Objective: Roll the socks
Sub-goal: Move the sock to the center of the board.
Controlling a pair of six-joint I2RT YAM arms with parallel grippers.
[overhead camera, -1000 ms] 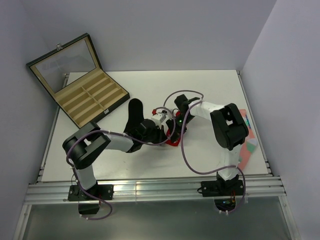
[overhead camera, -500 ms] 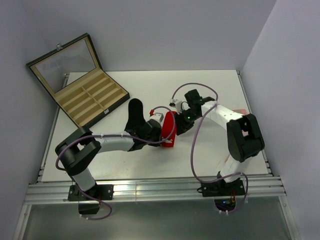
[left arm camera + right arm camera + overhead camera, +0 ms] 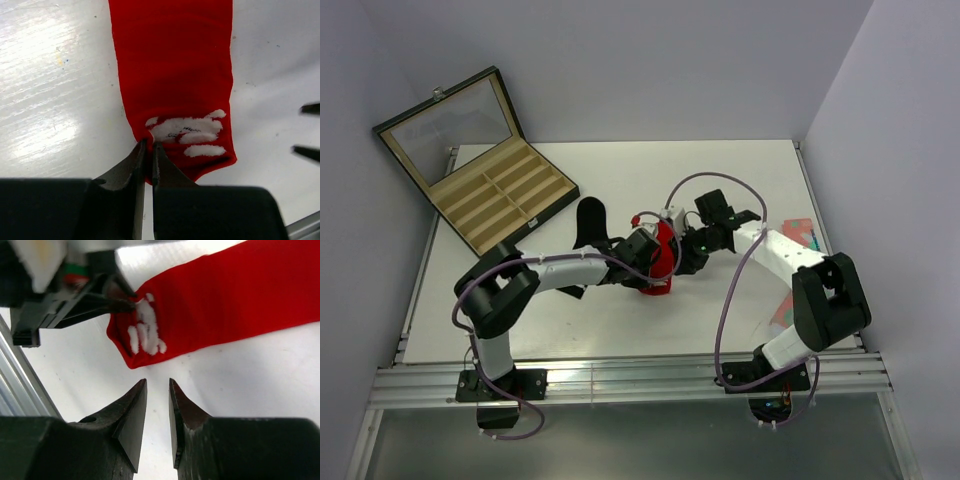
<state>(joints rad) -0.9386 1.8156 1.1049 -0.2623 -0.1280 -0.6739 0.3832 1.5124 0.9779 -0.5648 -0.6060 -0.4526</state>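
Observation:
The red sock (image 3: 172, 65) lies flat on the table, its white-patterned end (image 3: 187, 134) nearest my left gripper (image 3: 149, 150), which is shut on that end's edge. From above, the red sock (image 3: 662, 262) sits between both grippers. In the right wrist view the red sock (image 3: 230, 305) stretches up to the right, and my left gripper (image 3: 120, 302) pinches its corner. My right gripper (image 3: 157, 385) stands open just short of the sock's end, holding nothing. The black sock (image 3: 588, 220) lies to the left, partly under my left arm.
An open wooden box (image 3: 495, 195) with compartments stands at the back left. A salmon-pink sock (image 3: 800, 232) lies near the table's right edge, partly under my right arm. The table's metal front rail (image 3: 640, 380) runs along the near side.
My right gripper has opened, let go of the red sock and risen a little. The left gripper has stayed shut on the sock and moved only a little.

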